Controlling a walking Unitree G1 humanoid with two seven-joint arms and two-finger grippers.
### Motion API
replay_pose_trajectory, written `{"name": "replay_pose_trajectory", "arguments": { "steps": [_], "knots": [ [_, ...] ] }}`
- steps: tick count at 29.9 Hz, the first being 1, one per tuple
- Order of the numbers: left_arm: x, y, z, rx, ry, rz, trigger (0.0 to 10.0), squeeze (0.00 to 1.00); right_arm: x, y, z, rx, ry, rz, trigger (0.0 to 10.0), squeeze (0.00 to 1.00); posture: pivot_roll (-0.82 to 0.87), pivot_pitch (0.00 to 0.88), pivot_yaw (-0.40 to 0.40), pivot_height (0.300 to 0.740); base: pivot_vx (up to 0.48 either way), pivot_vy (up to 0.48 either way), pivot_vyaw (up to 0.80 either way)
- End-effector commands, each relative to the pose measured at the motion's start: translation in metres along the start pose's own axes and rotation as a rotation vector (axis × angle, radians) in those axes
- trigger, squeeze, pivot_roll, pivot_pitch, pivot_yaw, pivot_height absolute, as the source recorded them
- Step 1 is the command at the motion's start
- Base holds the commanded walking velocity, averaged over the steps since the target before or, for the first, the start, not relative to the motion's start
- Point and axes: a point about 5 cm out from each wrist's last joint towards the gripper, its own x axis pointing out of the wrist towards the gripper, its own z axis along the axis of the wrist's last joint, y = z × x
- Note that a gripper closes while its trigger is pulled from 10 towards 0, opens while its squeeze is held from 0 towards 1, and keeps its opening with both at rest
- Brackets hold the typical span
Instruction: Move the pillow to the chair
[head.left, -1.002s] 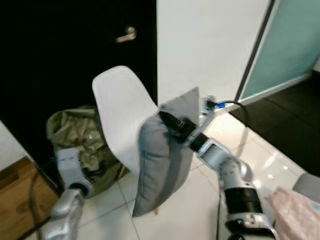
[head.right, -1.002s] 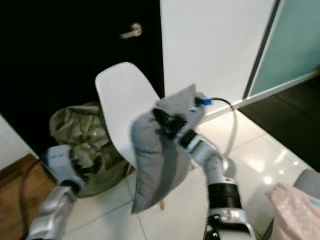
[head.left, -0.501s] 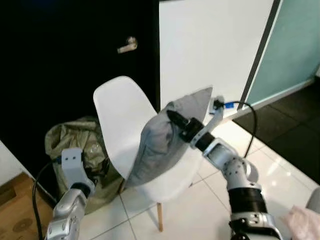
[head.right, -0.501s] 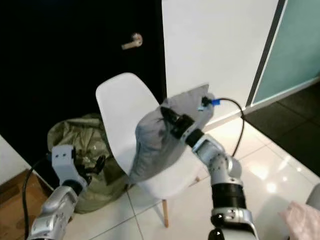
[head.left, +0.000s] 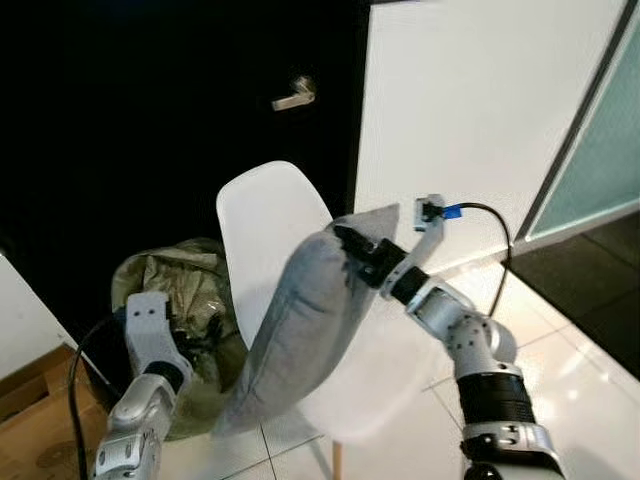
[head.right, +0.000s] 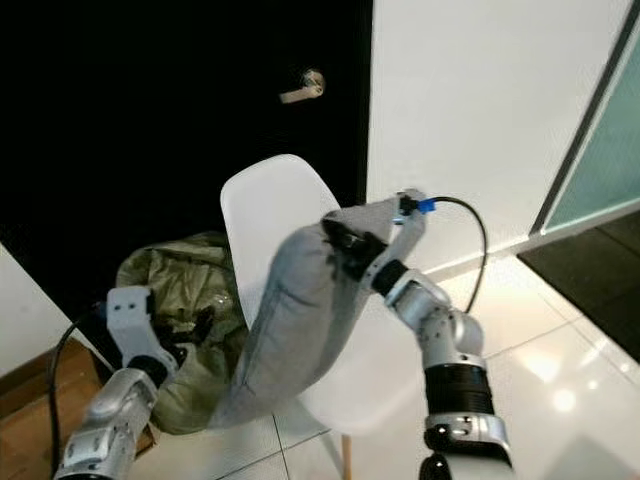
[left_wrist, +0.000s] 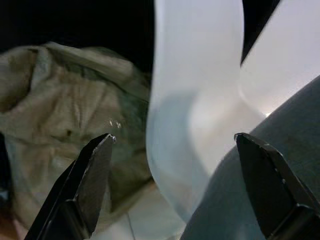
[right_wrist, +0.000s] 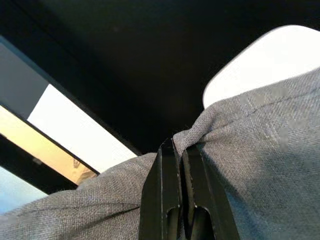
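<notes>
A grey pillow (head.left: 300, 330) hangs tilted in front of the white chair (head.left: 270, 215), covering the left part of its seat. My right gripper (head.left: 352, 252) is shut on the pillow's top edge; in the right wrist view its fingers (right_wrist: 170, 175) pinch a fold of grey fabric (right_wrist: 260, 145). I cannot tell whether the pillow's lower end rests on the seat. My left gripper (left_wrist: 174, 136) is open, low beside the chair, empty, with the chair shell (left_wrist: 200, 90) and pillow corner (left_wrist: 260, 190) ahead of it.
A crumpled olive-green bag (head.left: 175, 285) sits on the floor left of the chair, against a black door (head.left: 150, 120) with a metal handle (head.left: 293, 97). A white wall (head.left: 470, 100) and teal glass panel (head.left: 610, 150) stand behind. Glossy white tiles (head.left: 590, 390) lie to the right.
The camera has shifted, so the whole scene sits further right. The pillow, still in my right gripper, has swung lower over the seat's left side. The left arm stays low.
</notes>
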Motion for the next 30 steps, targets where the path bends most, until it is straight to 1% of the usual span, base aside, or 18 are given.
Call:
{"name": "replay_pose_trajectory", "arguments": {
  "steps": [1,5,6,8,11,14,18,21,22,23,24,25,26,27,28,29,30],
  "knots": [
    [-0.004,0.006,-0.004,0.005,0.024,0.019,10.0,0.00,0.009,0.010,0.003,-0.024,-0.006,0.042,10.0,0.00,-0.11,0.031,0.004,0.740,0.330,0.000,0.00],
    [-0.004,0.006,-0.005,0.001,0.033,0.033,10.0,0.00,0.010,0.009,0.002,-0.029,0.002,0.035,10.0,0.00,-0.11,0.031,0.004,0.740,0.318,0.000,0.00],
    [-0.003,0.008,-0.006,0.007,0.036,0.054,10.0,0.00,0.010,0.009,0.002,-0.031,0.003,0.034,10.0,0.00,-0.11,0.033,0.004,0.740,0.000,0.000,0.00],
    [-0.003,0.010,-0.008,-0.006,0.052,0.083,10.0,0.00,0.010,0.009,0.002,-0.032,0.004,0.032,10.0,0.00,-0.11,0.035,0.004,0.740,0.000,0.000,0.00],
    [-0.005,0.010,-0.006,-0.013,0.036,0.071,10.0,0.00,0.010,0.009,0.002,-0.034,0.006,0.028,10.0,0.00,-0.11,0.037,0.005,0.740,0.000,0.000,0.00],
    [-0.006,0.009,-0.007,0.001,0.046,0.055,10.0,0.00,0.009,0.008,0.001,-0.036,0.008,0.025,10.0,0.00,-0.11,0.041,0.004,0.740,0.000,-0.346,0.00],
    [-0.007,0.007,-0.010,-0.008,0.058,0.051,10.0,0.00,0.009,0.007,-0.001,-0.049,0.022,0.016,10.0,0.00,-0.11,0.045,0.005,0.740,0.000,-0.446,0.00],
    [-0.007,0.008,-0.010,-0.005,0.053,0.077,10.0,0.00,0.009,0.005,-0.005,-0.075,0.045,0.002,10.0,0.00,-0.10,0.048,0.003,0.740,0.000,-0.449,0.00],
    [-0.007,0.009,-0.010,-0.005,0.052,0.093,10.0,0.00,0.009,0.003,-0.008,-0.091,0.068,-0.012,10.0,0.00,-0.10,0.048,0.003,0.740,0.000,0.000,0.00],
    [-0.007,0.009,-0.009,-0.015,0.048,0.099,10.0,0.00,0.010,-0.005,-0.020,-0.130,0.162,-0.073,10.0,0.00,-0.10,0.050,0.002,0.740,0.000,0.000,0.00],
    [-0.007,0.009,-0.009,-0.015,0.048,0.099,10.0,0.00,0.010,-0.005,-0.020,-0.130,0.162,-0.073,10.0,0.00,-0.10,0.050,0.002,0.740,0.000,0.000,0.00],
    [-0.006,0.009,-0.008,-0.018,0.047,0.099,10.0,0.00,0.009,-0.008,-0.024,-0.154,0.196,-0.101,10.0,0.00,-0.10,0.051,0.001,0.740,0.000,0.000,0.00],
    [-0.006,0.009,-0.008,-0.018,0.047,0.099,10.0,0.00,0.009,-0.008,-0.024,-0.154,0.196,-0.101,10.0,0.00,-0.10,0.051,0.001,0.740,0.000,0.000,0.00],
    [-0.006,0.009,-0.007,-0.020,0.044,0.098,10.0,0.00,0.008,-0.012,-0.029,-0.153,0.242,-0.131,10.0,0.00,-0.10,0.051,0.001,0.740,0.000,0.000,0.00],
    [-0.006,0.009,-0.007,-0.022,0.041,0.098,10.0,0.00,0.008,-0.015,-0.035,-0.177,0.286,-0.147,10.0,0.00,-0.11,0.052,0.001,0.740,0.000,0.000,0.00],
    [-0.006,0.009,-0.007,-0.022,0.041,0.098,10.0,0.00,0.008,-0.015,-0.035,-0.177,0.286,-0.147,10.0,0.00,-0.11,0.052,0.001,0.740,0.000,0.000,0.00],
    [-0.006,0.009,-0.006,-0.024,0.040,0.097,10.0,0.00,0.008,-0.017,-0.038,-0.190,0.313,-0.153,10.0,0.00,-0.11,0.052,0.001,0.740,0.000,0.000,0.00]
  ]
}}
